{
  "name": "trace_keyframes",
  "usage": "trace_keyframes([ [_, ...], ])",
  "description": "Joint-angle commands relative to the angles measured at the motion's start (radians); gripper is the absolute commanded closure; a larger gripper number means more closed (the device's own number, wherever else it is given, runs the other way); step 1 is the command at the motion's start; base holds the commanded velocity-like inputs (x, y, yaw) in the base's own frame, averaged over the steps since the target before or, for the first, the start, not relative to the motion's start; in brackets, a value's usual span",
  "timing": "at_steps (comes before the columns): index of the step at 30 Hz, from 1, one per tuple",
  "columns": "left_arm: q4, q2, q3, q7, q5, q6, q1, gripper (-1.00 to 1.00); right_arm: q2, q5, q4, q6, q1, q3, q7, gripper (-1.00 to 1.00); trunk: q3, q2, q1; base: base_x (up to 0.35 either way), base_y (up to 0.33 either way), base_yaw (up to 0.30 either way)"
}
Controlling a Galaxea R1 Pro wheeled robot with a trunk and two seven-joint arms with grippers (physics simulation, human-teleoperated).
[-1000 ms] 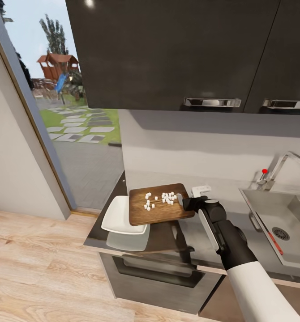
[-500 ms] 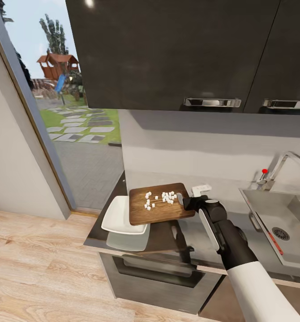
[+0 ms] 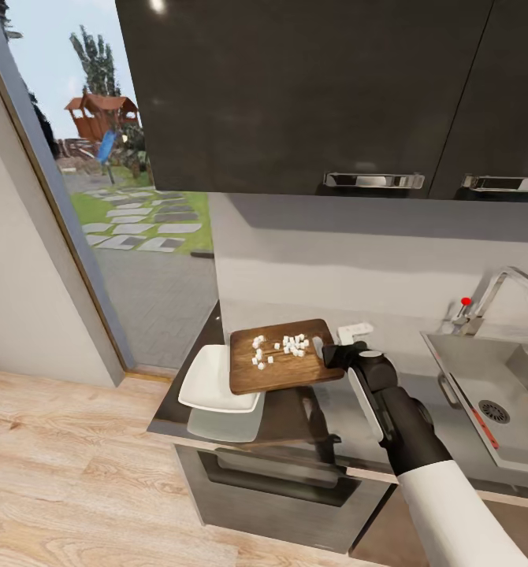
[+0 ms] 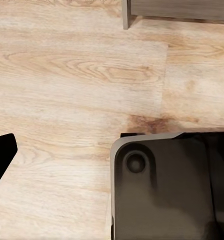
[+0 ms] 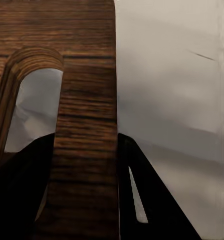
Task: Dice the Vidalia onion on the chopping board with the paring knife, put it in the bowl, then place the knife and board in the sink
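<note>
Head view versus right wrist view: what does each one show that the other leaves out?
Head view alone: diced onion bits on the chopping board, its far end over the white bowl, plus the sink, faucet and paring knife in the basin. Right wrist view alone: close up, the handle slot and the fingers either side of the board's end strip. Shared: the board, the right gripper and the grey countertop.

Grey countertop (image 3: 291, 421) with white bowl (image 3: 210, 382) at its left end

Board (image 3: 284, 358) hides part of bowl (image 3: 209, 380). Sink (image 3: 492, 398) cut by picture edge. Board's handle end hides fingers' tips.
</note>
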Motion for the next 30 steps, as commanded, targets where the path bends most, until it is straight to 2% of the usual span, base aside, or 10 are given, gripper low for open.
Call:
trace_keyframes([
  [1,-0.001,0.002,-0.008,0.007,0.011,-0.002,-0.002,-1.00,0.001,0.020,-0.001,0.003,-0.001,0.002,-0.010,1.00,-0.002,-0.002,0.001,0.000,0.000,0.000],
  [4,0.011,0.001,-0.009,0.007,0.010,-0.002,-0.009,-1.00,0.003,0.055,0.000,0.001,-0.001,0.002,-0.014,1.00,-0.002,-0.002,0.001,0.000,0.000,0.000],
  [9,0.026,-0.010,-0.009,0.006,0.009,-0.002,-0.021,-1.00,0.007,0.064,-0.001,0.002,-0.001,0.002,-0.016,1.00,-0.002,-0.002,0.001,0.000,0.000,0.000],
  [18,0.026,-0.011,-0.009,0.007,0.009,-0.002,-0.022,-1.00,0.068,0.066,-0.002,0.002,-0.001,0.016,-0.018,1.00,-0.002,-0.002,0.001,0.000,0.000,0.000],
  [30,0.025,-0.011,-0.009,0.007,0.009,-0.002,-0.021,-1.00,0.075,0.067,-0.002,0.002,-0.001,0.028,-0.028,1.00,-0.002,-0.002,0.001,0.019,0.045,0.000],
])
